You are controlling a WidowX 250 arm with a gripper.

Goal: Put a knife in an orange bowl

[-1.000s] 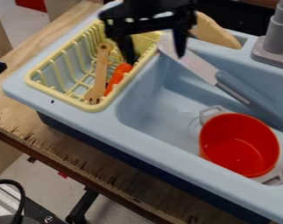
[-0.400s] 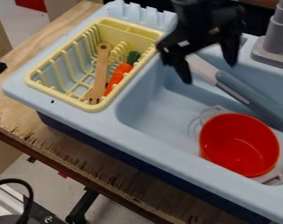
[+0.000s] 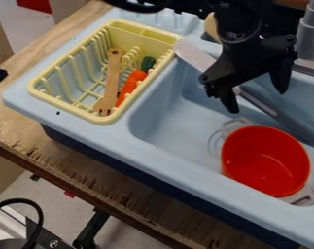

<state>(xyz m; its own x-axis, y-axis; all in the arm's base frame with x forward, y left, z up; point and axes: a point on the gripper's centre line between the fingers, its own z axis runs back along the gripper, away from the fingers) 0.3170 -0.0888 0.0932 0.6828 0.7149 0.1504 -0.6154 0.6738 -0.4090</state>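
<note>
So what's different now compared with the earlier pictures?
The open gripper has moved right and down in the view, from near the dish rack to above the knife. Nothing has been grasped or let go. The knife, orange bowl, carrot and wooden utensil stayed put.

From above the front side of a light-blue toy sink [image 3: 162, 163], a fixed camera looks down at a slant toward the gray faucet [image 3: 309, 34], close enough that the frame's right edge crops the basin, yet wide enough to take in the yellow dish rack [image 3: 71, 110], plywood tabletop [image 3: 88, 168] and floor [image 3: 61, 219].
</note>
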